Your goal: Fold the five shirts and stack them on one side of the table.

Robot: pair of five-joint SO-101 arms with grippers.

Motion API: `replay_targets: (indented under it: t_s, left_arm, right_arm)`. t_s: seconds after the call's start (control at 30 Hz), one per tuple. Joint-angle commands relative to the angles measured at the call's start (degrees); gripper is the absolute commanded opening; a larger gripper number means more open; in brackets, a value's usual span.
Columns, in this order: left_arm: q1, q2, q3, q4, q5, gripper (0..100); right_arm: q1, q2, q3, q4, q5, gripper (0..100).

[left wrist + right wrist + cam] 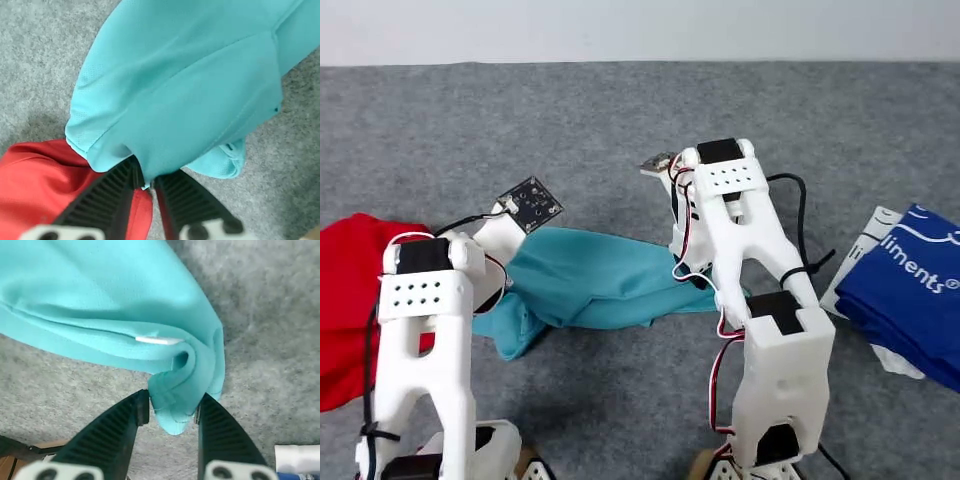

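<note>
High view: the teal shirt point(605, 280) spans between your two arms over the grey mat point(570, 120). Whether its middle rests on the mat is hard to tell. The red shirt point(345, 300) lies heaped at the left arm's side, and the folded blue shirt point(910, 285) sits on a white shirt point(865, 250) at the right arm's side. The widest stretch of bare mat lies beyond the teal shirt, up to the table's far edge point(640, 65); work there. Swing toward either side and you would likely drag a neighbour or upset the stack. Left wrist view: the left gripper point(145, 181) pinches a thin bit of teal hem, jaws nearly together, with red cloth just beside one finger. So small a bite could slip if you pull the shirt taut, and a low regrip might catch the red shirt too. Right wrist view: the right gripper point(172, 407) is part open around a bunched corner of the teal shirt, layers rolled between the jaws. The roll may squeeze out, or the layers may fold crooked.
</note>
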Motion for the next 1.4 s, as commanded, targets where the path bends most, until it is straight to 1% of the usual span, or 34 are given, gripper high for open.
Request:
replay_targets:
  t_s: [0.0,0.07,0.17,0.27,0.4,0.57,0.67,0.93,1.17,1.37]
  left_arm:
    - [0.2,0.0,-0.3,-0.9,0.3,0]
    - [0.3,0.0,-0.3,-0.9,0.3,0]
    - [0.3,0.0,-0.3,-0.9,0.3,0]
    - [0.3,0.0,-0.3,-0.4,0.3,0]
    - [0.2,0.0,-0.3,-0.4,0.4,0]
    - [0.2,0.0,-0.3,-0.4,0.4,0]
    - [0.3,0.0,-0.3,-0.4,0.4,0]
    - [0.3,0.0,-0.3,-0.8,0.4,0]
    - [0.3,0.0,-0.3,-0.8,0.3,0]
    - [0.3,0.0,-0.3,-0.9,0.2,0]
  right_arm:
    - [-1.4,-0.4,-3.8,0.0,-2.1,15.4]
    - [-1.9,0.0,-5.3,-0.1,-3.5,15.4]
    - [-1.8,2.2,-7.4,-0.7,-3.4,15.4]
    - [0.8,5.3,-10.6,-0.5,-3.3,15.4]
    - [5.2,8.6,-15.8,1.2,-0.8,15.4]
    - [8.0,8.5,-20.1,3.4,-0.5,15.4]
    - [6.8,6.5,-20.0,3.4,-0.5,15.4]
    - [-0.7,6.1,-20.0,3.2,-0.6,15.4]
    - [-1.3,10.7,-20.3,3.2,-0.6,15.4]
    - [-3.5,8.0,-20.3,3.3,-0.8,15.4]
